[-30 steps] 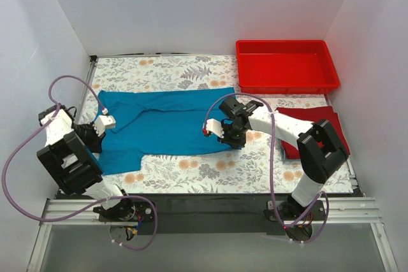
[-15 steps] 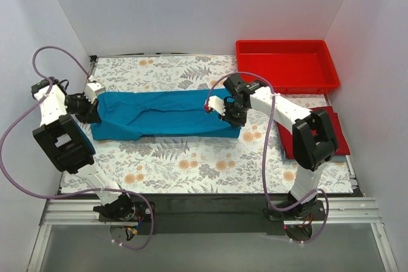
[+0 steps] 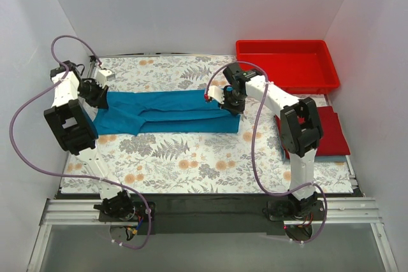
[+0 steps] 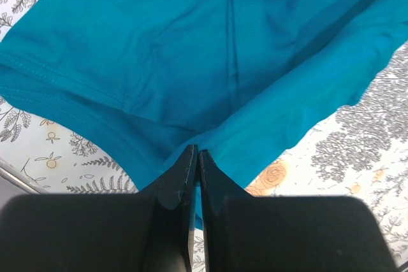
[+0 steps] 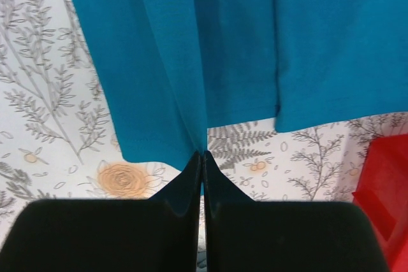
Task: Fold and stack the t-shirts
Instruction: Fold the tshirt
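White links, black joints: left arm (image 3: 62,93), right arm (image 3: 274,97); looping lilac cables (image 3: 66,37); black tool fingers (image 4: 178,186).

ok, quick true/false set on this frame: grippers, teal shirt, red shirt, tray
1. The left gripper and the right gripper are each shut on the teal-blue shirt. True.
2. The teal-blue shirt is inside the red tray. False: it is on the table, to the left of the tray.
3. The red shirt lies folded at the table's right edge, nearer the arm bases than the tray. True.
4. The teal-blue shirt is spread out flat with its sleeves out. False: it is folded into a long strip running between the two grippers.
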Controlling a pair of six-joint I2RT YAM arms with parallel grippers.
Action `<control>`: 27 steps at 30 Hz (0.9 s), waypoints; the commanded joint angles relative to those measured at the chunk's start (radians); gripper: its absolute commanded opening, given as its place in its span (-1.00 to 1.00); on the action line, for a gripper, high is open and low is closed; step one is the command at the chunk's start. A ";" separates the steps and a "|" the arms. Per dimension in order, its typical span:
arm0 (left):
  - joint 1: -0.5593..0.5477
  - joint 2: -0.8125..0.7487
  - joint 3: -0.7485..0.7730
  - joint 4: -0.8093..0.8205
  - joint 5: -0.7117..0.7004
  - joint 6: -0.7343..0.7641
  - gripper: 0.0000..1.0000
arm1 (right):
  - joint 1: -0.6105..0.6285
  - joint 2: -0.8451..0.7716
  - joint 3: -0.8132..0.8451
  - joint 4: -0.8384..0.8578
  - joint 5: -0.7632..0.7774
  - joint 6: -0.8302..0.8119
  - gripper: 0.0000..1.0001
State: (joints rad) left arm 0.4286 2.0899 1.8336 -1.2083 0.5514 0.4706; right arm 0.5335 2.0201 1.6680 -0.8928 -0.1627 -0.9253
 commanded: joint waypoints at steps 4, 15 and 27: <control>0.004 0.016 0.056 0.046 -0.019 -0.032 -1.00 | -0.026 0.072 0.125 -0.034 0.031 -0.084 -0.97; -0.001 0.062 0.067 0.093 -0.031 -0.055 -1.00 | -0.029 0.170 0.225 -0.035 0.057 -0.096 -0.97; -0.037 0.074 0.004 0.176 -0.051 -0.136 -0.85 | -0.024 0.195 0.217 -0.032 0.101 -0.081 -0.67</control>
State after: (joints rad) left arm 0.4015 2.1899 1.8515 -1.0836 0.5026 0.3809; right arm 0.5106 2.2192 1.8702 -0.9009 -0.0948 -0.9703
